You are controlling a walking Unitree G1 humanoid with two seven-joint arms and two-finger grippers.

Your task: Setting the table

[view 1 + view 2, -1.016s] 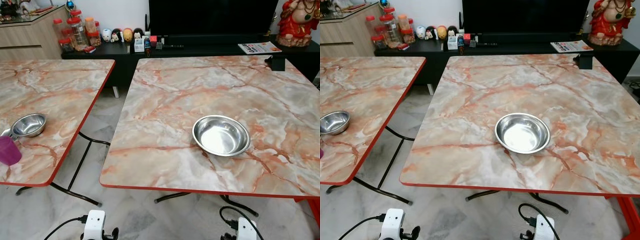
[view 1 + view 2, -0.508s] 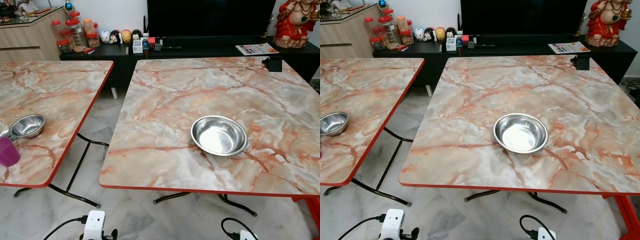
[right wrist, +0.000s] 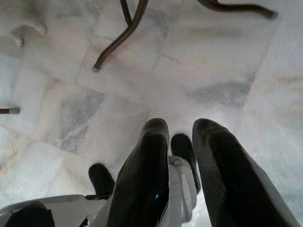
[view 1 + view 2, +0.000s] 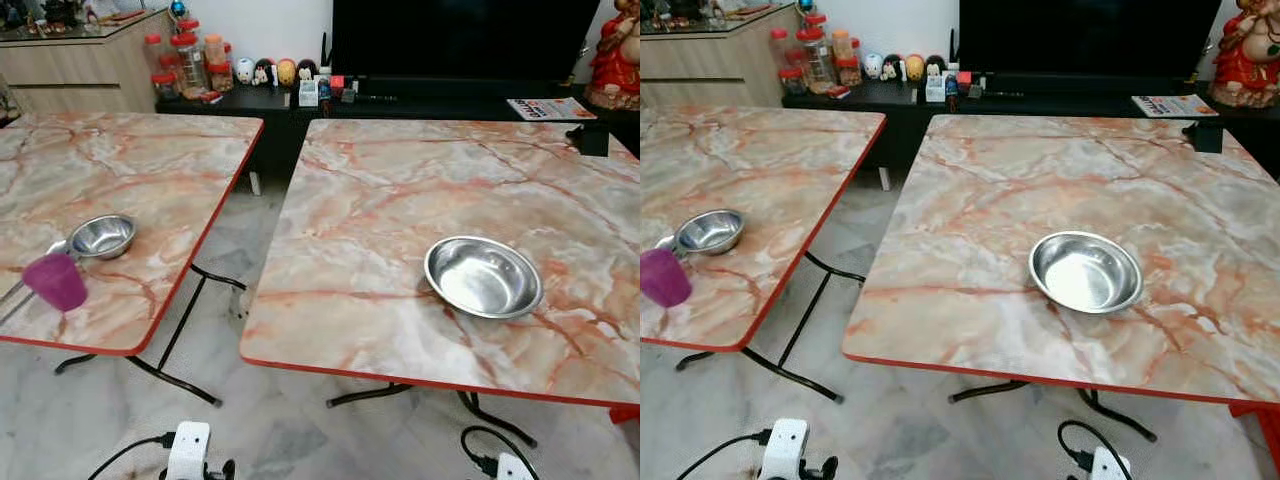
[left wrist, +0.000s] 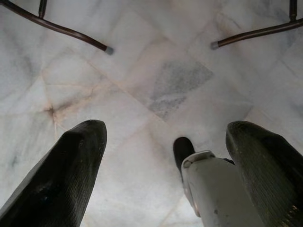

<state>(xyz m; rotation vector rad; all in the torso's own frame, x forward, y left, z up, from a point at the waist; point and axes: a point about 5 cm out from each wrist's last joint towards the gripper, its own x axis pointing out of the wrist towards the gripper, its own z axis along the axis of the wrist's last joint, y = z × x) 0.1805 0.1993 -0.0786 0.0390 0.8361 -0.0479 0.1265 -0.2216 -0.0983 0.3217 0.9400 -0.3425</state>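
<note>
— Left eye view: where does the tableware sit?
— A large steel bowl [image 4: 483, 277] lies right of centre on the right table [image 4: 400, 210]; a small bowl [image 4: 101, 236] and purple cup [image 4: 56, 281] sit at left.
— And the grippers?
— Both hang over the marble floor [image 5: 156, 71]: left gripper [image 5: 165, 156] spread wide, right gripper [image 3: 182, 156] nearly pressed together.

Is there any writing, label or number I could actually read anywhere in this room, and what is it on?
None can be read.
Magazine on the black TV console: print on the cover, too small and blurred.
Small boxes beside the figurines: markings blurred.
Red-lidded jars: no legible label.
Large steel bowl, small steel bowl, purple cup: no text visible.
</note>
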